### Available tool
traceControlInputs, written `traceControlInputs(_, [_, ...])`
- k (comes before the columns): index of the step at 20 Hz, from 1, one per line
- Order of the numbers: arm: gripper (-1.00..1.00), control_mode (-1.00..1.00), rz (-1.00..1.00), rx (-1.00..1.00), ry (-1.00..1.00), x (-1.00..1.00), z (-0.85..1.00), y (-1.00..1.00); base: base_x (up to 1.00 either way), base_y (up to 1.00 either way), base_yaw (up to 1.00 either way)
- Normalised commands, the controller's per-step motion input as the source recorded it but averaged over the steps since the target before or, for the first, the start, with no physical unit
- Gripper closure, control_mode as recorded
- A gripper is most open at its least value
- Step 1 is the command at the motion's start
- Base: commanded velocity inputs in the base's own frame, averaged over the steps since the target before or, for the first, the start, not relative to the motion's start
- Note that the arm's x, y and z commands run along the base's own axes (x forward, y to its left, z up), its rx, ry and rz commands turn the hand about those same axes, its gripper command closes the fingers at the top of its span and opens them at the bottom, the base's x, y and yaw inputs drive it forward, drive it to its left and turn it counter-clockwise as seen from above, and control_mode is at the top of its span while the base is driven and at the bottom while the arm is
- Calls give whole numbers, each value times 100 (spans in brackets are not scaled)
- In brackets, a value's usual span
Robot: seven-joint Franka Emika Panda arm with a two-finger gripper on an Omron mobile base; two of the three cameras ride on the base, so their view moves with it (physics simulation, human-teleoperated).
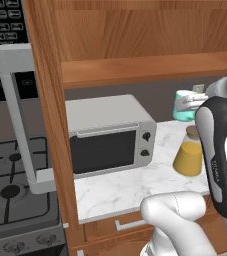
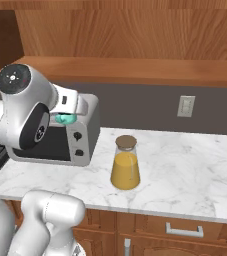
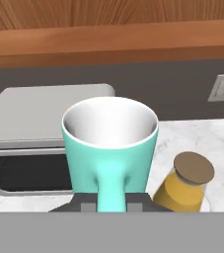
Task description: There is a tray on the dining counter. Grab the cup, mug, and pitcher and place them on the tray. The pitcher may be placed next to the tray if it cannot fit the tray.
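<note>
Teal ceramic mug [image 3: 109,148], pale inside, upright: handle clamped in the two-finger gripper [image 3: 111,201], raised beside the cork-lidded glass pitcher [image 2: 125,163] of orange liquid; no legible lettering.

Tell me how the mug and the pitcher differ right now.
The mug is teal, open-topped and empty; the pitcher is clear glass, cork-lidded, holding orange liquid. The mug is held up off the counter by its handle in the gripper; the pitcher stands on it. Both are upright.

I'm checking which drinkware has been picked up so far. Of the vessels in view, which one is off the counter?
The teal mug: the tool holds it by its handle, up in the air. The pitcher of orange liquid stands on the marble counter.
</note>
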Motion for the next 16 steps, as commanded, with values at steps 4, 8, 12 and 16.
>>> traceControlInputs(4, [100,100,0,0,1,-5,-12,0,-20,-2,0])
traceControlInputs(8, [100,100,0,0,0,0,0,0,-93,-28,-15])
traceControlInputs(12, [100,100,0,0,0,0,0,0,-95,-41,-42])
traceControlInputs(16, [100,100,0,0,0,0,0,0,-58,-28,-71])
